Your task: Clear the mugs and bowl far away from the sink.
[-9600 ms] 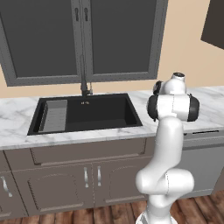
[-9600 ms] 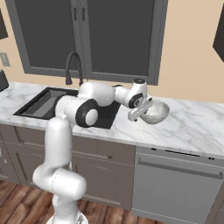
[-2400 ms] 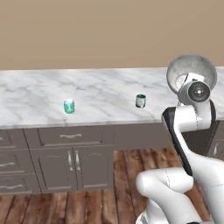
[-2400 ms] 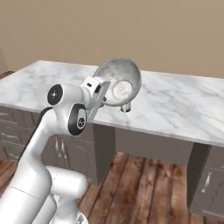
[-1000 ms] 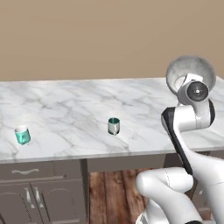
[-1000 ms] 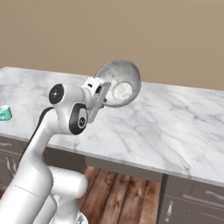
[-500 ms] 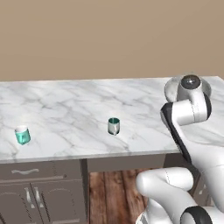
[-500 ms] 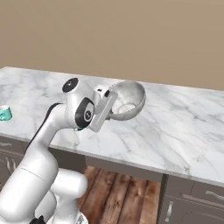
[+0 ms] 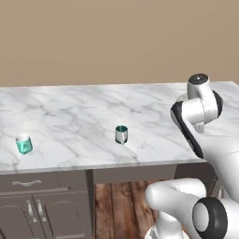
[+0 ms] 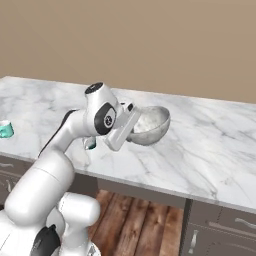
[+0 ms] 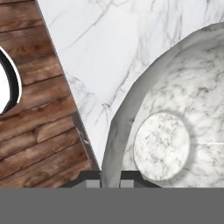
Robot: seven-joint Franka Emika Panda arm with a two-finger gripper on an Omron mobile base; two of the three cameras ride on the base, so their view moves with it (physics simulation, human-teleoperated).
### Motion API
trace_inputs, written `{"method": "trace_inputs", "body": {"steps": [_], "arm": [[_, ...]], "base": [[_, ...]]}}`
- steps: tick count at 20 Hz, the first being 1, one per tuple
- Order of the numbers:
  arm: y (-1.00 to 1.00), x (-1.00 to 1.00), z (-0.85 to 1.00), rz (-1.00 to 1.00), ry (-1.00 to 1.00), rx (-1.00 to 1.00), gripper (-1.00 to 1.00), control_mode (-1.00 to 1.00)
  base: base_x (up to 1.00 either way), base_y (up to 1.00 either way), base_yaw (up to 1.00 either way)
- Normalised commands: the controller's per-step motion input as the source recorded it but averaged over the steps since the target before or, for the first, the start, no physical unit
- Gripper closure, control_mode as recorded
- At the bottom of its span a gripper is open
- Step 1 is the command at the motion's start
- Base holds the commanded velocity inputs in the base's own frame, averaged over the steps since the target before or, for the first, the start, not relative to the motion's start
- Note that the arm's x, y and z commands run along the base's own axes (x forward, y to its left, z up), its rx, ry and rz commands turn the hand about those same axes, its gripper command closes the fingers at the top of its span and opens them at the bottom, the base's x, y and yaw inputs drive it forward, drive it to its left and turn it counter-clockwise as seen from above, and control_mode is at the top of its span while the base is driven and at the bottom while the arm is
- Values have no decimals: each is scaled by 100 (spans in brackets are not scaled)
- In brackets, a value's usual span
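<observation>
The gripper (image 10: 131, 131) holds the bowl (image 10: 150, 125) above the marble counter (image 10: 210, 150).

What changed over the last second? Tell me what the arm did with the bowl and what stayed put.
The arm has lowered the bowl from head height, tipped on its side, down to just above the marble counter, now nearly level. The gripper is still clamped on its rim. The silvery grey mug and the turquoise mug have not moved, and the base has stayed parked.

Even, bright rendered light, soft faint shadows, no glare, sharp throughout, slightly coarse textures
</observation>
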Motion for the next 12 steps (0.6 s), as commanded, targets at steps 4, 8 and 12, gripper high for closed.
{"method": "trace_inputs", "body": {"steps": [4, 8, 12], "arm": [[0, 6, -37, 0, 7, 0, 100, -100], [0, 1, -63, 0, 2, 2, 100, -100], [0, 9, -43, 0, -1, 11, 100, -100]], "base": [[0, 0, 0], [0, 0, 0], [0, 0, 0]]}}
